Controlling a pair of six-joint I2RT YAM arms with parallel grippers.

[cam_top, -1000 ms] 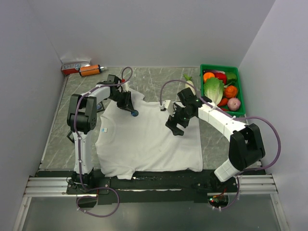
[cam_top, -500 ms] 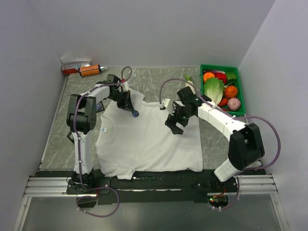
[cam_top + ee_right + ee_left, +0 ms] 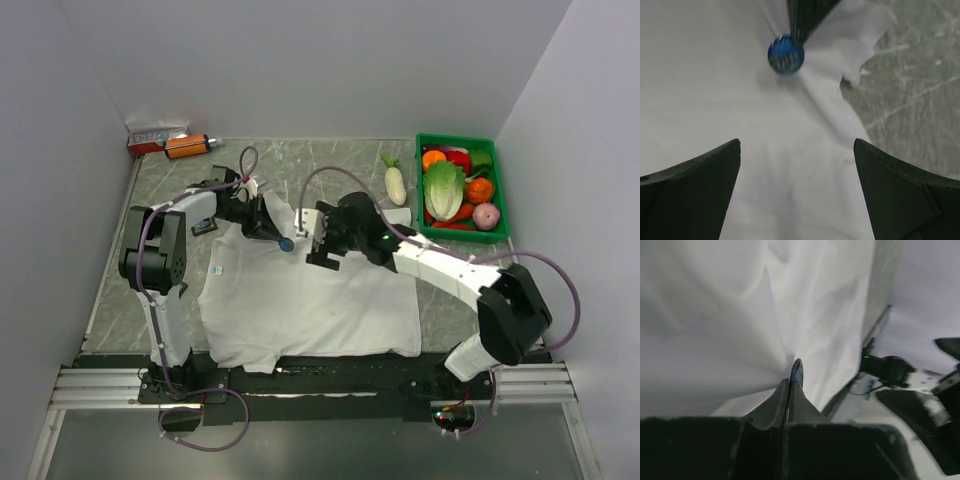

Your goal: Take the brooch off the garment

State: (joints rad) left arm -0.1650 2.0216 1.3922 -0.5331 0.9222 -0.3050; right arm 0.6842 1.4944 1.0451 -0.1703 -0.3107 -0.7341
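Swinging left across the one garment (image 3: 300, 310) since a second earlier, the right end effector (image 3: 796, 142) hung wide open and empty just short of the single brooch (image 3: 785, 54), pinched in the closed left end effector (image 3: 789, 390) near the garment's far edge, where tugging might drag or tear cloth apparently still pinned.

Green crate (image 3: 497, 146) at the far right of the grey marble-look bench (image 3: 330, 160), stuffed with veg: a lettuce (image 3: 445, 188), plus orange, red and pinkish bits. White daikon (image 3: 395, 184) lies just left of it. Far left corner: an orange cylinder (image 3: 187, 146) beside a small red-and-white box (image 3: 153, 136).
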